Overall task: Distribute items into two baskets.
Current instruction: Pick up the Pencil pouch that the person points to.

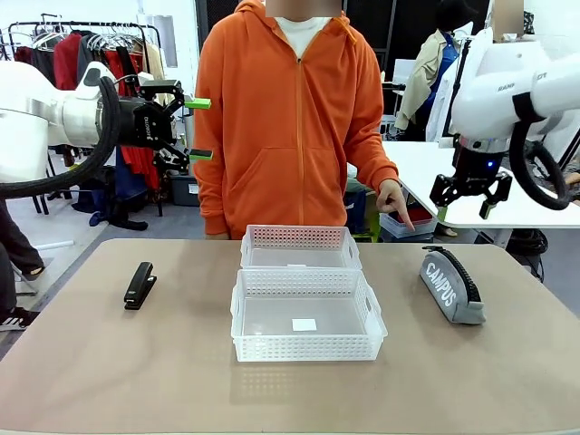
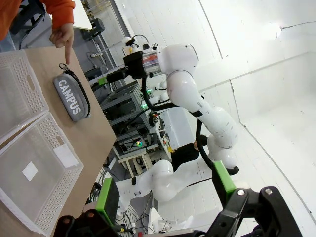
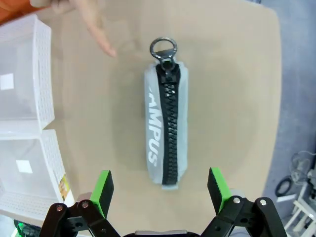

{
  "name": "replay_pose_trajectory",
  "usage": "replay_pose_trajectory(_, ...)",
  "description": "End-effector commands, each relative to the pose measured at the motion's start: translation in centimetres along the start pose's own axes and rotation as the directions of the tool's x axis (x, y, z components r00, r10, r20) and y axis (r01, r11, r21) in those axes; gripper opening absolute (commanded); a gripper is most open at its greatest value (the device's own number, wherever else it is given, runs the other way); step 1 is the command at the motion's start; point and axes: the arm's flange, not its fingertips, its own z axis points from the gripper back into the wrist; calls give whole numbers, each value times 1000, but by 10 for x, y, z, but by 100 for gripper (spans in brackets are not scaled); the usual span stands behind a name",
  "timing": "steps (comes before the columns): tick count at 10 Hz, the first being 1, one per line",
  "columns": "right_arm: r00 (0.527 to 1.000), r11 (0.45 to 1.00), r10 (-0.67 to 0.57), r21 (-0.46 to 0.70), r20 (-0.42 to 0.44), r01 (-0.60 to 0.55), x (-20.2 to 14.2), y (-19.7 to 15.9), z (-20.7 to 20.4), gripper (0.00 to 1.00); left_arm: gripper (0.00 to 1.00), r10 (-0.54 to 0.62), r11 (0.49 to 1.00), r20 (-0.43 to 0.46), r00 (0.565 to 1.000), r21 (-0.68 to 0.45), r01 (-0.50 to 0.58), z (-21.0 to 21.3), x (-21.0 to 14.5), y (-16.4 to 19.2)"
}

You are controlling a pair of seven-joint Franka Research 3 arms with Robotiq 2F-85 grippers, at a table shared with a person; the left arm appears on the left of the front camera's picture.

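White arms (image 1: pixel 36 109) with black cables (image 1: pixel 54 182), black fingers (image 1: pixel 172 91) and green pads (image 1: pixel 198 103); the person (image 1: pixel 272 181) wears an orange hoodie (image 1: pixel 331 109).

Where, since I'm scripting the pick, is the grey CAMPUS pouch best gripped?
Probably across its narrow middle, from straight above: the pouch lies long on the table, zipper ridge up, and the open right gripper hangs over it, fingers spread wider than its width.

On the worktop (image 1: pixel 91 381): two baskets, the near basket (image 1: pixel 308 348) and the far basket (image 1: pixel 299 237); one pouch (image 1: pixel 450 290); one stapler (image 1: pixel 140 285). Two grippers: left gripper (image 1: pixel 200 129), right gripper (image 1: pixel 464 214). One person (image 1: pixel 290 118), one pointing hand (image 1: pixel 394 201).
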Motion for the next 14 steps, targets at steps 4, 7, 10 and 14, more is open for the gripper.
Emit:
replay_pose_trajectory(4,1000,1000,-3,19,-1,3,0,1,-14,100,100,-5,1000,-5,1000,-2,5,1,-1,-2)
replay_pose_trajectory(7,999,1000,14,27,-43,-13,10,-4,-36,100,100,-5,1000,-5,1000,-2,5,1,-1,-2)
replay_pose_trajectory(10,996,999,48,21,-72,-47,27,-19,-78,100,100,-5,1000,-5,1000,-2,5,1,-1,-2)
replay_pose_trajectory(14,994,999,33,42,-105,-28,28,-16,-112,100,100,-5,1000,-5,1000,-2,5,1,-1,-2)
